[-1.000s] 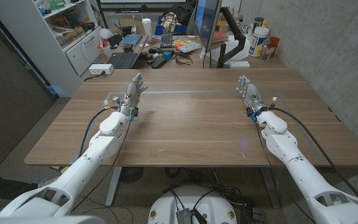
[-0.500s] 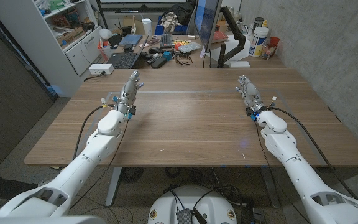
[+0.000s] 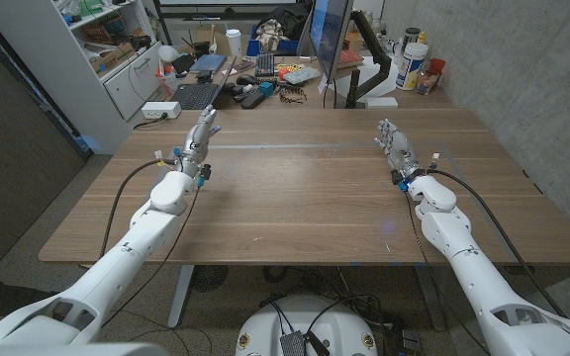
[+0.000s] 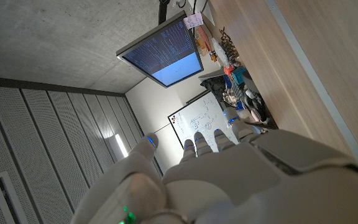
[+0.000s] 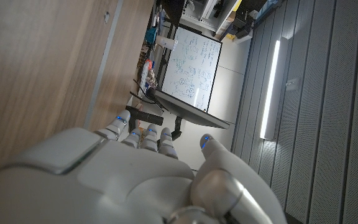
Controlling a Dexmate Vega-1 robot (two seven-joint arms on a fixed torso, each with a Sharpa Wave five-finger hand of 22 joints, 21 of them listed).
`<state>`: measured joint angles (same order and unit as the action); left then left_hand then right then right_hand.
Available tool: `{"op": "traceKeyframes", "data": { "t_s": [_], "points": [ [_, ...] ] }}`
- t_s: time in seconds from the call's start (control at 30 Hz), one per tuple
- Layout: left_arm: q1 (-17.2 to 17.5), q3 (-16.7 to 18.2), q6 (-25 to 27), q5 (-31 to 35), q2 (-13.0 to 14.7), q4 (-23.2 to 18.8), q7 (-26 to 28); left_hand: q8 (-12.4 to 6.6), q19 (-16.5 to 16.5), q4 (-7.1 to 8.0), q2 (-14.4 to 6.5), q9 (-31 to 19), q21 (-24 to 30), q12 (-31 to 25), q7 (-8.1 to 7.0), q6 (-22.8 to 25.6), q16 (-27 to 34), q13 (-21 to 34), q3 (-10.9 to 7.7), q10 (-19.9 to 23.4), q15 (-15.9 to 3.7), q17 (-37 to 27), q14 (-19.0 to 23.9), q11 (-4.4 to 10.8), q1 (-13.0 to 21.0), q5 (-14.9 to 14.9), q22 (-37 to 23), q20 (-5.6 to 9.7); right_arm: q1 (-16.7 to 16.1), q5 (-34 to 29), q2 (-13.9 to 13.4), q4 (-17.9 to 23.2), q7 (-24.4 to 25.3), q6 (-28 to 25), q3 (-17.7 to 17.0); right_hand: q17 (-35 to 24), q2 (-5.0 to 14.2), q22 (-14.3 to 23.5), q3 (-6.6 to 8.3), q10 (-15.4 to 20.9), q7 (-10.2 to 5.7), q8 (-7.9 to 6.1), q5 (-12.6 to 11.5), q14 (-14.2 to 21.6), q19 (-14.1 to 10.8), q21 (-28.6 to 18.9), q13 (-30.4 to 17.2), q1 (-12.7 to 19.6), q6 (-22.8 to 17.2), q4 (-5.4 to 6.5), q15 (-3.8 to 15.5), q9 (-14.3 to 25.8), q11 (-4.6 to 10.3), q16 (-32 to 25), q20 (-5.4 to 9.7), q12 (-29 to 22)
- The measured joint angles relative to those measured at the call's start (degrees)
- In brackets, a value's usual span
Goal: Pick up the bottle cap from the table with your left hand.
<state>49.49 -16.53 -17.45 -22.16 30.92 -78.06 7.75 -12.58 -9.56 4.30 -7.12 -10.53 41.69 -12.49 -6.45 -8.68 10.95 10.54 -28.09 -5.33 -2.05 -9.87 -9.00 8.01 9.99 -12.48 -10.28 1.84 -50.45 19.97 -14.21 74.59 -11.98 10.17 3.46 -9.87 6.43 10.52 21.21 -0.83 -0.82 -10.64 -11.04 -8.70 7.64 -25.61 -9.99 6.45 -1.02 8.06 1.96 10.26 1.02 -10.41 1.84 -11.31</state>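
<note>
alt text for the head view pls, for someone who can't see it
Two white robot arms reach over a wooden table, the left hand stretched toward the far left edge and the right hand raised at the right, both holding nothing. A cluttered desk with a monitor stands behind.

Matt wood-grain table [image 3: 305,198]; glossy white plastic arms [image 3: 137,247]

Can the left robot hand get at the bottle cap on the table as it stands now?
No. The small pale thing close beside the left robot hand is a tag on the arm's cable, and no bottle cap can be seen on the bare table.
</note>
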Motion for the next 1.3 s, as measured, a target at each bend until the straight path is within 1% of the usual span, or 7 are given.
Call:
{"op": "traceKeyframes", "data": {
  "t_s": [0.1,0.4,0.43,0.57,0.73,0.97,1.3],
  "points": [
    [0.20,0.11,0.27,0.72,0.73,-0.79,0.65,0.00,0.00,-0.23,-0.13,-0.01,0.00,0.00,-0.31,0.31,0.00,0.00,-0.23,0.18,-0.12,0.00,0.13,0.18,0.32,0.00,0.00,0.00,0.00,-0.25,0.14,0.00,-0.24,-0.03,-0.12,0.00,0.00,0.00,0.00,0.00,0.00,0.00,0.00,0.00,0.00,0.00,0.00,0.00,0.00,0.00,0.00,0.00,0.00,0.00,0.00,0.00],
    [0.44,0.27,0.73,2.31,2.20,-2.08,2.13,0.00,0.00,-0.23,0.08,-0.28,-0.02,0.21,-0.31,0.31,0.00,-0.01,-0.23,0.18,-0.12,-0.15,0.12,0.18,0.55,0.41,0.00,0.00,0.00,-0.58,0.37,0.01,-0.73,-0.05,-0.34,0.00,0.00,0.00,0.00,0.00,0.00,0.00,0.00,0.00,0.00,0.00,0.00,0.00,0.00,0.00,0.00,0.00,0.00,0.00,0.00,0.00],
    [0.44,0.29,1.03,3.73,2.32,-2.18,3.37,0.00,0.00,-0.23,-0.14,-0.28,-0.34,0.21,-0.31,0.31,0.00,-0.01,-0.23,0.18,-0.12,-0.15,0.12,0.18,0.77,0.41,0.01,0.00,0.06,-0.60,0.52,0.01,-0.77,-0.05,-0.48,0.00,0.00,0.00,0.00,0.00,0.00,0.00,0.00,0.00,0.00,0.00,0.00,0.00,0.00,0.00,0.00,0.00,0.00,0.00,0.00,0.00],
    [0.45,0.45,1.23,4.67,2.94,-2.75,4.14,0.39,0.00,-0.31,-0.14,-0.28,-0.38,0.20,-0.31,0.31,0.00,0.27,-0.33,0.18,-0.12,-0.15,0.12,0.18,0.77,0.66,0.01,0.00,0.08,-0.65,0.62,0.01,-0.90,-0.05,-0.61,0.00,0.00,0.00,0.00,0.00,0.00,0.00,0.00,0.00,0.00,0.00,0.00,0.00,0.00,0.00,0.00,0.00,0.00,0.00,0.00,0.00],
    [0.41,0.54,1.92,6.44,3.88,-3.50,5.41,0.40,0.00,-0.45,0.04,-0.27,-0.38,0.42,-0.31,0.31,0.00,0.27,-0.48,0.18,-0.12,-0.15,0.12,0.17,0.94,0.66,0.01,0.00,0.10,-0.68,0.81,0.01,-1.01,-0.05,-0.88,0.00,0.00,0.00,0.00,0.00,0.00,0.00,0.00,0.00,0.00,0.00,0.01,0.00,0.00,0.00,0.00,0.00,0.00,0.00,0.00,0.00],
    [0.07,0.64,2.99,8.27,5.14,-4.48,6.66,0.40,0.00,-0.45,0.09,-0.27,-0.38,0.41,-0.31,0.31,0.00,0.27,-0.49,-0.05,-0.12,-0.26,0.12,0.39,0.99,0.66,0.02,0.00,0.21,-0.70,0.98,-0.26,-1.16,0.14,-1.12,0.00,0.00,0.00,0.00,0.00,0.01,0.00,0.00,0.00,0.00,0.44,0.01,0.00,0.00,0.00,0.00,0.00,0.00,0.00,0.00,0.00],
    [-0.18,0.71,4.42,10.31,6.76,-5.94,7.90,0.40,0.00,-0.44,0.19,-0.27,-0.38,0.41,-0.31,0.30,0.00,0.27,-0.50,-0.27,-0.12,-0.41,0.12,0.19,1.09,0.66,0.02,0.00,0.21,-0.80,1.11,-0.44,-1.15,0.31,-1.38,-0.01,0.00,-0.01,0.00,0.00,0.00,0.00,0.00,0.00,0.00,0.83,0.01,0.00,0.00,0.00,0.00,0.00,0.00,0.00,0.00,0.00]
  ]
}}
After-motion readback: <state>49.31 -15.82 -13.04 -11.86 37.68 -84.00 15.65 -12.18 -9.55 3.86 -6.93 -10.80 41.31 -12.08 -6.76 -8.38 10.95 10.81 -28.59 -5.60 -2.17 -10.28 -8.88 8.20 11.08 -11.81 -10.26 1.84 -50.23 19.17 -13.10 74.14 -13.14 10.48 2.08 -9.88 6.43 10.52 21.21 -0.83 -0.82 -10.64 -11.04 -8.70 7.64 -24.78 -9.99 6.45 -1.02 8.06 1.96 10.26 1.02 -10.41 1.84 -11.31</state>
